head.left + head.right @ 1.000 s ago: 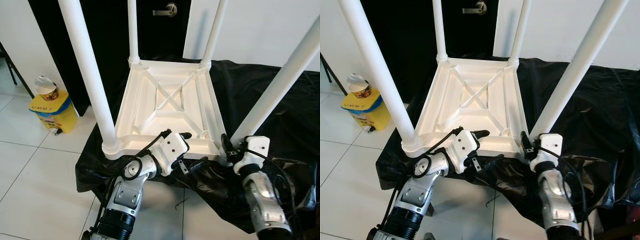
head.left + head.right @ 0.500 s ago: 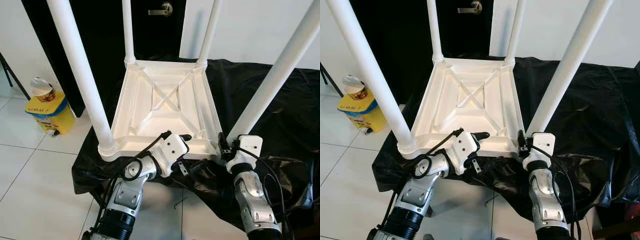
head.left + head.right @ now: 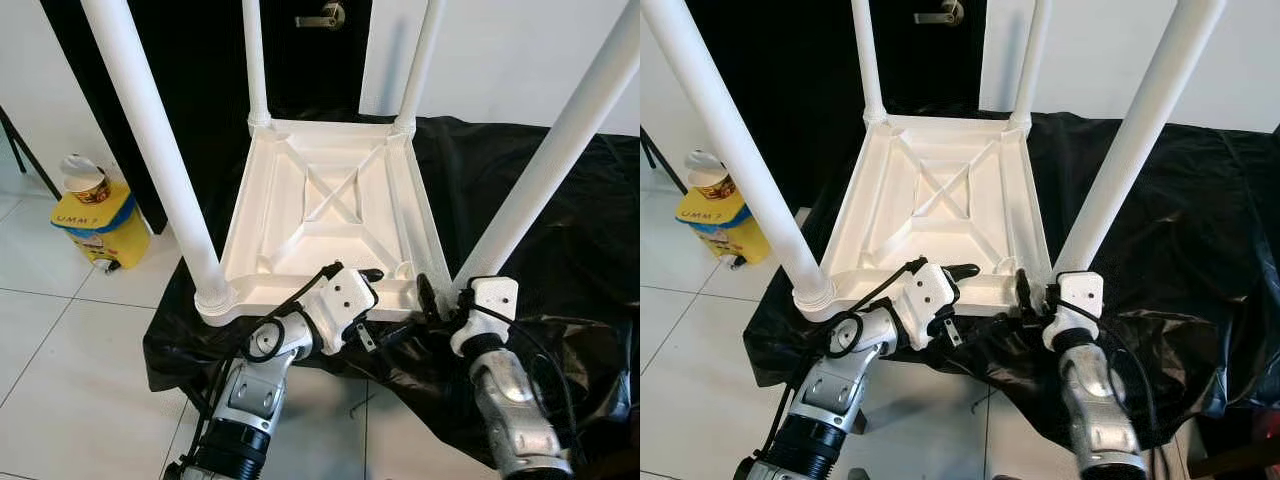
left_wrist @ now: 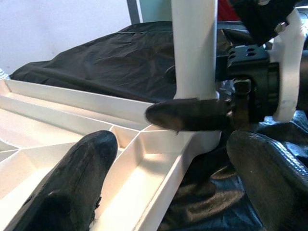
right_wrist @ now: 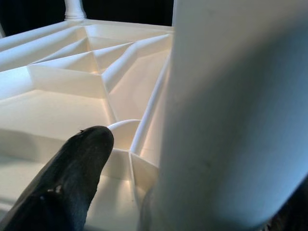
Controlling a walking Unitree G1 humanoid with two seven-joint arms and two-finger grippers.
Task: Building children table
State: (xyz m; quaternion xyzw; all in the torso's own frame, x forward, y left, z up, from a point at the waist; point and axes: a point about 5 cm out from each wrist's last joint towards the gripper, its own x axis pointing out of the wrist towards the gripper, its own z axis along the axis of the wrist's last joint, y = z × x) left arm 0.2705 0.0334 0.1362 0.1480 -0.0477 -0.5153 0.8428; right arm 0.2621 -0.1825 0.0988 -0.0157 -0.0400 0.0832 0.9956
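Observation:
A white plastic children's table [image 3: 290,255] lies upside down on a black cloth, its legs pointing up. My left gripper [image 3: 392,298] is open and straddles the table's near rim, with one finger [image 4: 82,178] over the ribbed underside and the other [image 4: 269,168] outside the rim. My right gripper [image 3: 445,295] is at the base of the near right leg [image 3: 540,180], open, with the leg between its fingers. One finger [image 5: 72,183] shows a gap to the leg [image 5: 231,106]; the other is mostly hidden behind it.
The black cloth [image 3: 560,250] drapes over a low support and hangs to the tiled floor [image 3: 70,350]. A yellow bin [image 3: 100,225] with a cup on top stands at the left. The near left leg [image 3: 150,150] rises beside my left arm. A dark door [image 3: 325,17] stands behind.
My right gripper has barely moved; its fingers are still at the near right leg's base. The left gripper has stayed at the rim. The camera shifted slightly.

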